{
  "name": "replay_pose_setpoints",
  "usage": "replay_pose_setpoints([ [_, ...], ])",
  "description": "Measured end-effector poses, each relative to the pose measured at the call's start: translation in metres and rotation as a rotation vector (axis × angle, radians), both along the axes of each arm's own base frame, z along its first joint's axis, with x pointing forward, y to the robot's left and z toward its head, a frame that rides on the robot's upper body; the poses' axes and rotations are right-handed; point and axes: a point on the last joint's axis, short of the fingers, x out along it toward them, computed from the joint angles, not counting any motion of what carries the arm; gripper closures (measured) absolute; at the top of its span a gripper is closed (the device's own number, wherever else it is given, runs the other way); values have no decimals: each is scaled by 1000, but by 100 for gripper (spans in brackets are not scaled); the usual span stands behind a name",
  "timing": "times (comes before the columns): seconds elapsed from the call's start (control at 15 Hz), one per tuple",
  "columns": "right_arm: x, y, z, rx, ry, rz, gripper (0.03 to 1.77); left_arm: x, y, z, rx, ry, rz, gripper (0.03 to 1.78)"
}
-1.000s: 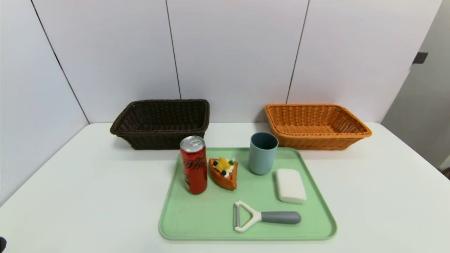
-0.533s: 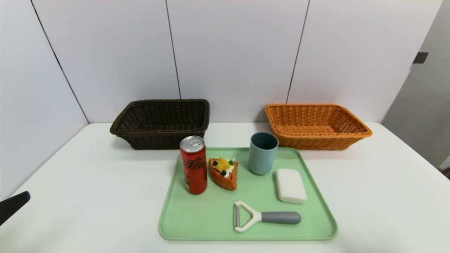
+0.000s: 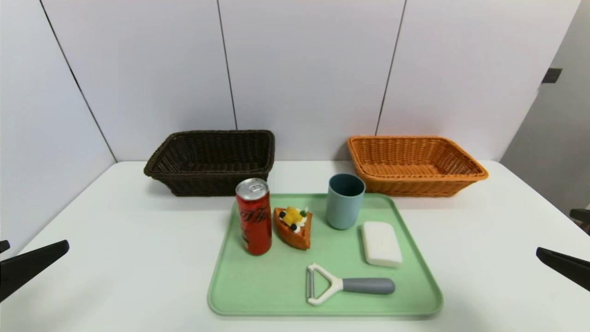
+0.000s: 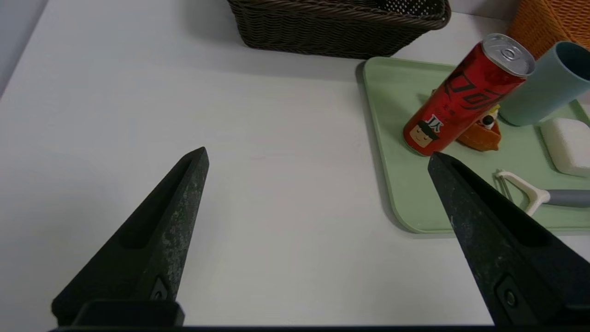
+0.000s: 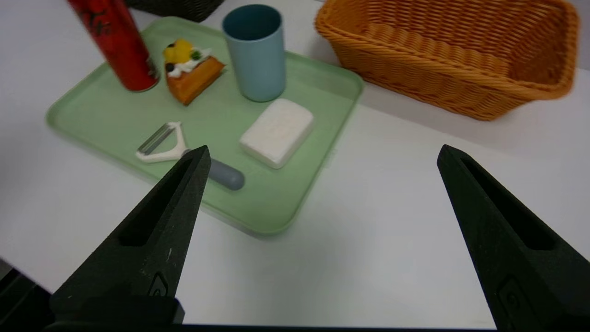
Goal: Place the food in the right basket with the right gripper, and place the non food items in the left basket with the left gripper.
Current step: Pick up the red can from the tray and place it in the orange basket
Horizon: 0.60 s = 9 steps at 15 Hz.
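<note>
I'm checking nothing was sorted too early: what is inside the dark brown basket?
Nothing shows inside the dark brown basket: its back wall and part of its floor look bare. The floor nearest the front is hidden by the front rim, so I cannot tell there.

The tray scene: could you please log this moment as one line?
left gripper: open, left of tray | right gripper: open, right of tray | tray: all five items aboard | sorting: not begun

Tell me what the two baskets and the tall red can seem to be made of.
Dark brown basket: matte woven strands, wicker or plastic imitation, judging by the visible weave. Orange-tan basket: same weave, slightly glossier. Red can: probably thin metal, glossy printed sides, with a bare silver lid and pull tab.
</note>
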Motion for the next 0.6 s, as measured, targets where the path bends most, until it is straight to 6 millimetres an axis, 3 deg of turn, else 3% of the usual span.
replay_pose_setpoints([
  [0.33,23,22,1,-66,12,282,10,14,-1,3,-15,41,-49,12],
  [0.6,64,57,-1,-74,-46,434,10,21,-3,-3,-32,82,-108,12],
])
